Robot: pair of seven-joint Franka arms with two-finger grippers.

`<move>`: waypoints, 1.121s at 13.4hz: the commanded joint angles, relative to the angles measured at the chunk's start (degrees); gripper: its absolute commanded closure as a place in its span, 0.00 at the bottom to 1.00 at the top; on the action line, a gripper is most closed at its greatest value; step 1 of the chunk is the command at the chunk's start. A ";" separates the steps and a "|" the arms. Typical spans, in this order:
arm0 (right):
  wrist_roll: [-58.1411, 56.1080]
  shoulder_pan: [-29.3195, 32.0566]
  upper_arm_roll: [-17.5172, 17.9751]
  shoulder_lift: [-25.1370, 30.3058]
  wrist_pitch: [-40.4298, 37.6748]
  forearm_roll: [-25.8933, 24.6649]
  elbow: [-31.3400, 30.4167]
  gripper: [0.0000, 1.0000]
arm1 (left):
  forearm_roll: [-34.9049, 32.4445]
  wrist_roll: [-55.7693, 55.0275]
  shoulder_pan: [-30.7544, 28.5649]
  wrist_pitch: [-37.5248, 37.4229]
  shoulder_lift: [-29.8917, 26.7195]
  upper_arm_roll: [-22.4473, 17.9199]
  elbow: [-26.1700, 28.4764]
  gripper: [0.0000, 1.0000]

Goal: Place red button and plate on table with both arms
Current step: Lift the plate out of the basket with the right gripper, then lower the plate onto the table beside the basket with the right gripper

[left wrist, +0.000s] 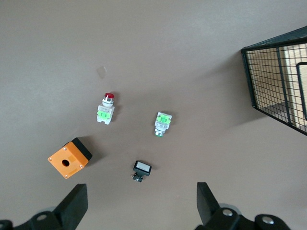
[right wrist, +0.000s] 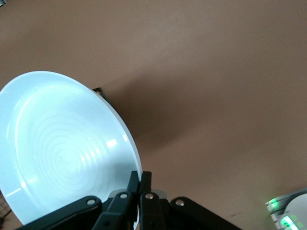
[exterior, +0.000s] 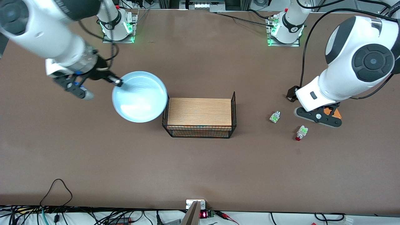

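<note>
I see two glossy white arms with dark grey joint caps. Black cables trail from them. Their bases glow green, and each gripper is black

The plate (exterior: 139, 97) is beside the basket (exterior: 200, 116); the red button (exterior: 300, 132) lies on the table (exterior: 200, 168).

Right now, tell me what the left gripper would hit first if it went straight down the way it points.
Probably the small black-and-white part: the open left gripper points down at the table, and that part lies nearest its line. Depth is unclear; it may meet bare table.
</note>
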State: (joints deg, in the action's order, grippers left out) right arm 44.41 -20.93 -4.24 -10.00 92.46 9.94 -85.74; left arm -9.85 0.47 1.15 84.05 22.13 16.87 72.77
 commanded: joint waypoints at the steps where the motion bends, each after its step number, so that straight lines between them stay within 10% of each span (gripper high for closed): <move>1: -11.49 5.62 0.73 0.34 -2.46 0.08 -0.65 1.00 | 2.19 -0.38 -1.85 -1.09 0.03 -0.34 -0.97 0.00; 7: -35.77 14.17 0.81 -1.51 -0.98 -8.32 -7.84 1.00 | 9.50 -5.75 -0.09 18.41 -20.52 -11.31 23.45 0.00; 15: -49.24 19.62 0.90 -3.61 23.01 -8.80 -26.04 1.00 | 8.97 -5.39 1.31 18.79 -24.24 -14.75 28.40 0.00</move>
State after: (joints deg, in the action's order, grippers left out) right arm -3.17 -2.14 -4.46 -14.00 112.70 1.06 -108.90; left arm -1.56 -4.57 1.05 102.31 -1.17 3.39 100.71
